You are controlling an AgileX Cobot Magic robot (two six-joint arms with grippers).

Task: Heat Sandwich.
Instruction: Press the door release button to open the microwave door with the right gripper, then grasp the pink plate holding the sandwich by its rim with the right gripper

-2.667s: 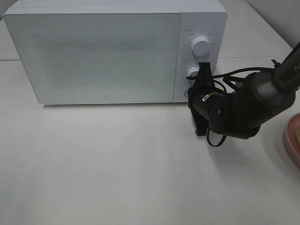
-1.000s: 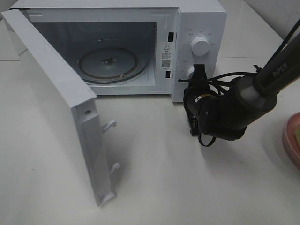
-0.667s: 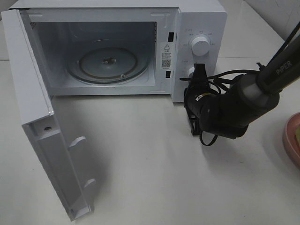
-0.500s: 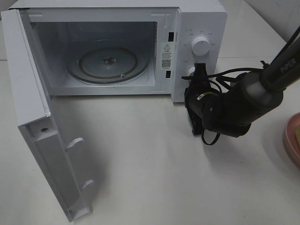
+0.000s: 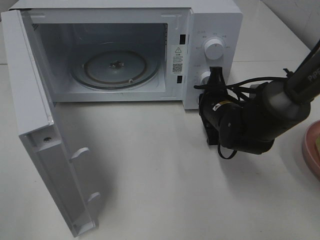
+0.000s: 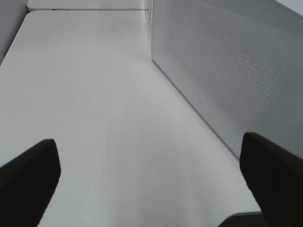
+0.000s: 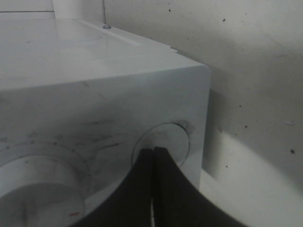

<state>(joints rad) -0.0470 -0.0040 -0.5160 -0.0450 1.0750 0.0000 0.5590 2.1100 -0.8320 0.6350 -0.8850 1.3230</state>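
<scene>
The white microwave (image 5: 212,20) stands at the back with its door (image 5: 35,125) swung wide to the left. Inside lies the bare glass turntable (image 5: 116,67). My right gripper (image 5: 216,73) is shut, with nothing in it, just in front of the control panel beside the lower knob (image 5: 204,76). In the right wrist view its closed fingertips (image 7: 152,158) point at the round button (image 7: 165,137) in the panel's corner. My left gripper (image 6: 151,184) stands open and empty over bare table, beside the door's outer face (image 6: 227,71). The sandwich is out of view.
The rim of a pink plate (image 5: 312,150) shows at the right edge of the table. The open door juts toward the front left. The upper knob (image 5: 214,49) sits above the right gripper. White tabletop (image 5: 160,190) lies in front of the oven.
The microwave door has swung from shut to wide open on the left. My right gripper has drawn slightly right, still shut, by the panel.
</scene>
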